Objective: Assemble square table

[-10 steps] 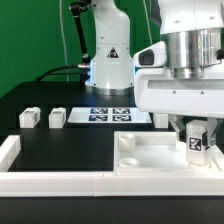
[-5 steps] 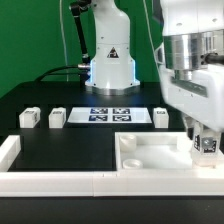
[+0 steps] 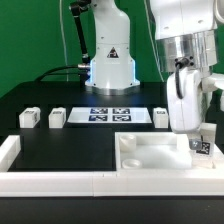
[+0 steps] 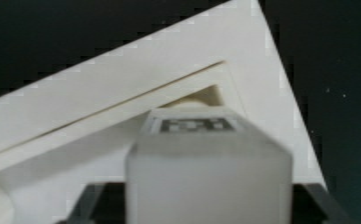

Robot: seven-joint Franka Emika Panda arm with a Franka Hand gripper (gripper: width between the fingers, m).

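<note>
The square table slab (image 3: 150,152) lies at the front right, just behind the border wall. My gripper (image 3: 203,142) is opening around a white tagged leg block (image 3: 202,148) at the slab's corner on the exterior view's right, tilted. In the wrist view the leg (image 4: 203,165) fills the space between the dark fingers (image 4: 92,205), and the slab corner (image 4: 141,85) with its recess lies beyond it. Three more leg blocks stand on the black table: two at the left (image 3: 29,117) (image 3: 58,117) and one right of the marker board (image 3: 161,117).
The marker board (image 3: 110,114) lies flat at the back middle, in front of the robot base (image 3: 110,65). The low white border wall (image 3: 50,181) runs along the front and turns up at the left (image 3: 8,150).
My gripper has turned around the leg block and has tilted, still over the slab's right corner. The other parts have not moved.
</note>
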